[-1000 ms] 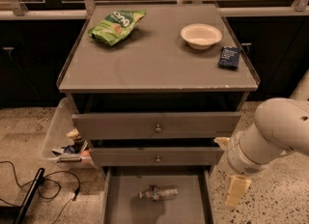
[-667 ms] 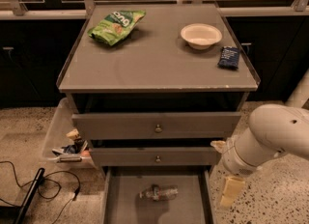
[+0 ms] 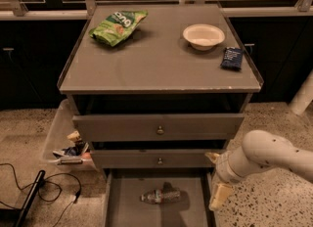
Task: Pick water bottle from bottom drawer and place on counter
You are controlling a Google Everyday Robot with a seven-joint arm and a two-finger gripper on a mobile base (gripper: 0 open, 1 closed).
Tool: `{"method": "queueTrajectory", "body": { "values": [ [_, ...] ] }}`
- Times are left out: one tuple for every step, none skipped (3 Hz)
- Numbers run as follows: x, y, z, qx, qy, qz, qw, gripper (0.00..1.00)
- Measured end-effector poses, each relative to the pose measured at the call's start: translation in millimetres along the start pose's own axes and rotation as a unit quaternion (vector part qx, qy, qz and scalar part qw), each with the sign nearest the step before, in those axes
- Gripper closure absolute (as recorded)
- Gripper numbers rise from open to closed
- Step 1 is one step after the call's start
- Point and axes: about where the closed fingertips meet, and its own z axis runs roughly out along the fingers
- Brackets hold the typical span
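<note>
The pale fingers [image 3: 219,196] of the robot's two-finger gripper [image 3: 216,177] are spread apart with nothing between them. They hang at the end of the fat white arm [image 3: 266,155], just off the right wall of the open, wide, flat grey bottom drawer [image 3: 126,207]. The small clear plastic water bottle with its coloured label band [image 3: 160,195] lies on its side near the middle of that tray, well apart from the fingers. From where I stand, the trouble looks likely on the way in. The lower finger could clip the drawer's low side wall, or the wrist could knock the small grey knobbed drawer front [image 3: 160,160] jutting out just above. A round bottle lying flat may also roll away if only one finger touches it first, and a slanted pinch on thin plastic could let it slip on the lift. Up top, the flat grey table [image 3: 156,74] has a thin raised rim that the bottle could catch on. It carries a crumpled green snack bag [image 3: 117,25], a shallow white bowl [image 3: 203,35] and a dark blue packet [image 3: 232,57], with bare room toward the front. A cluttered clear bin [image 3: 62,138] and black cables [image 3: 29,192] sit on the speckled floor [image 3: 274,118] to the left, and dark cabinets stand behind.
</note>
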Motion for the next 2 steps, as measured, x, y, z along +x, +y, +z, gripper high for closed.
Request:
{"method": "queueTrajectory", "body": {
  "values": [
    [17,-4,50,-0.004,-0.006,-0.005,1.0000,0.00],
    [20,-1,60,-0.009,-0.009,-0.002,0.9999,0.00]
  ]
}}
